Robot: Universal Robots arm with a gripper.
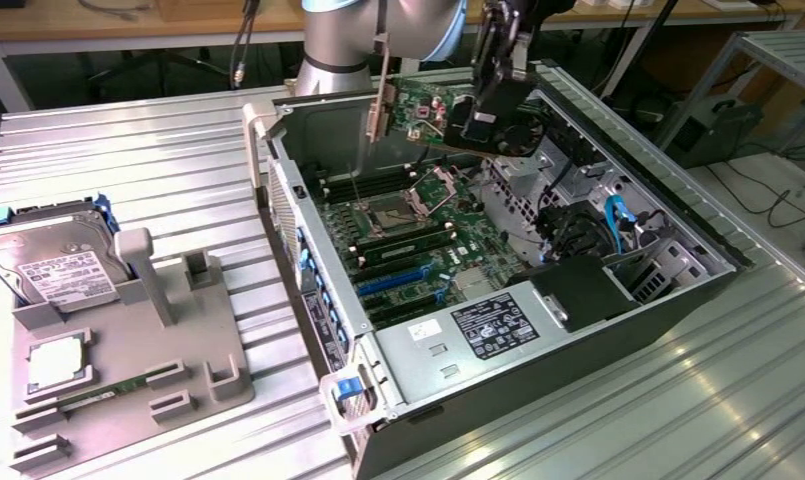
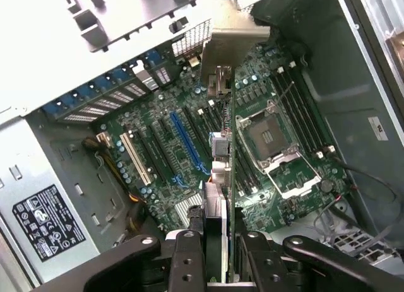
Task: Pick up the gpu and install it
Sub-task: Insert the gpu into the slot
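I am holding the gpu (image 1: 416, 110) clenched edge-on in the pincer (image 2: 218, 241), hanging above the motherboard (image 1: 402, 240) inside the open computer case (image 1: 279, 180).

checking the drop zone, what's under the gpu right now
The gpu hangs edge-on over the motherboard: a blue slot, black slots and the cpu socket show beside it. The strip of board straight beneath the card is covered.

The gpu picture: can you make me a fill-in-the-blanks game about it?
The gripper holds the gpu over the open computer ____. The hard drive sits on the gray holder at the exterior view's ____. The long slot beside the white slot on the motherboard is coloured ____. Missing words: case, left, blue.
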